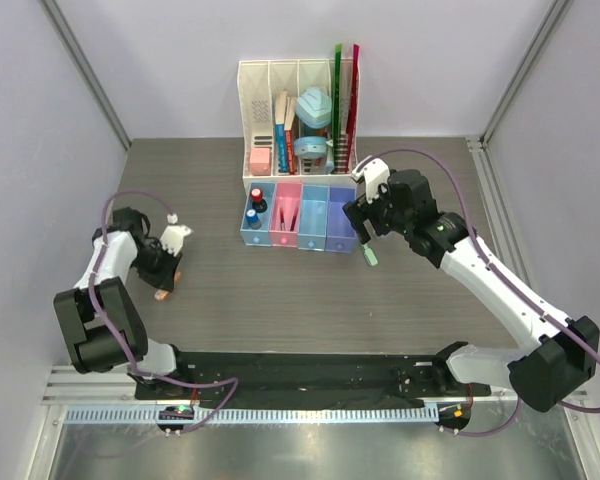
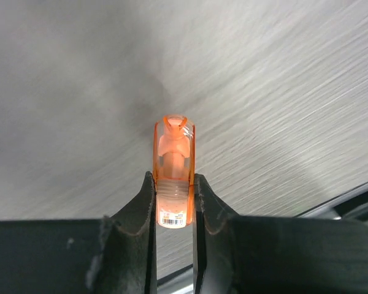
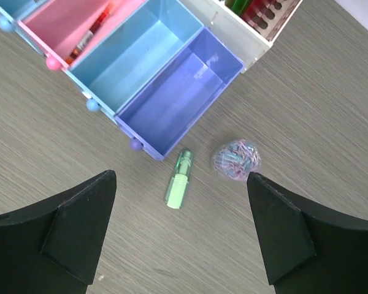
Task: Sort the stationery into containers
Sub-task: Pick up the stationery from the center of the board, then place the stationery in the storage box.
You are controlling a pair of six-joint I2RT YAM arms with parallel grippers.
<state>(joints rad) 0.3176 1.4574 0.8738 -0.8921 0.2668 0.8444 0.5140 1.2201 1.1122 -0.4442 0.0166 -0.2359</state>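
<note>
A stubby translucent orange piece [image 2: 173, 165] is pinched by the left gripper [image 2: 173, 180] at the table's [image 1: 280, 310] left; its barcode label is seen only in the wrist view. The right gripper [image 3: 181, 180] is spread over a green piece [image 3: 179, 184].

Midway along the far edge of my grey wood-grain bench [image 1: 280, 310] stands my white slotted organiser [image 1: 254, 110], holding a green ruler [image 1: 337, 90], a red ruler [image 1: 354, 95], books [image 1: 283, 125] and teal items [image 1: 313, 108].
</note>
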